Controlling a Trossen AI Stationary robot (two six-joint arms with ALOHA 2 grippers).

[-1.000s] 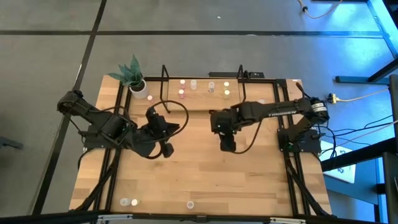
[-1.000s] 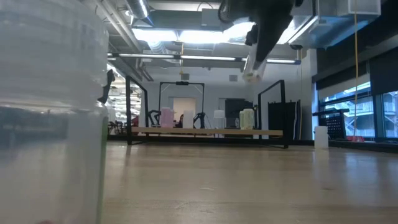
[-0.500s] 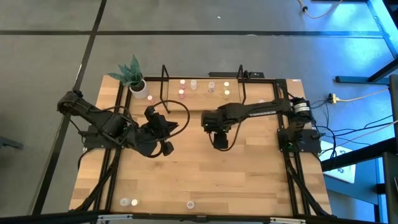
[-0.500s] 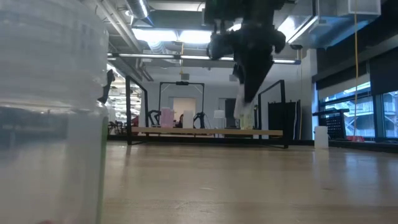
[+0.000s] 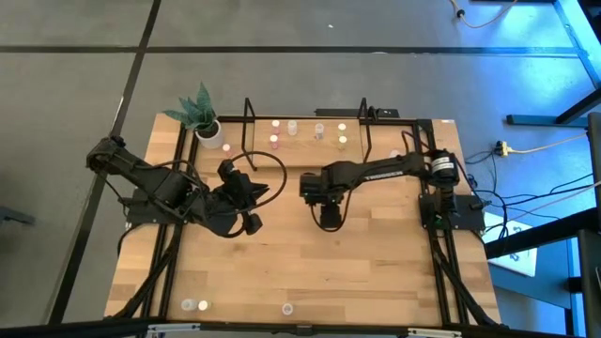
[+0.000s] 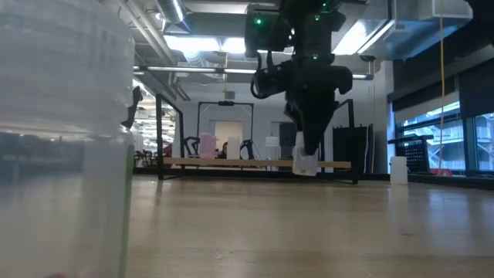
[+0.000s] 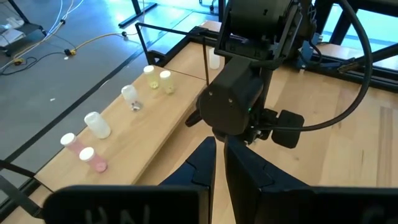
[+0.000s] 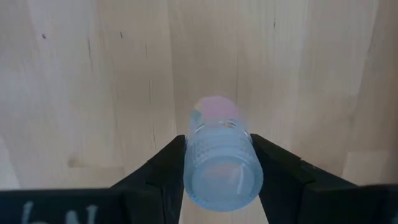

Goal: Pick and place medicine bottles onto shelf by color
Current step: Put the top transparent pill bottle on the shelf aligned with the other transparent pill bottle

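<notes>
Pink-topped bottle (image 8: 219, 162) in right pincer (image 5: 328, 222), now farther left, lower.

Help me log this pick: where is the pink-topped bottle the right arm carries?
The pink-topped bottle sits clamped in the right gripper, above the bare tabletop mid-table, just in front of the shelf.

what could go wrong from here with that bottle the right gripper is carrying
1. The right gripper pinches the pink-topped bottle by its round body above bare table, so it might slip and fall.
2. The shelf already holds bottles; setting this one beside the pink pair could knock them over.
3. The black rod of the shelf's frame could catch the arm.
</notes>
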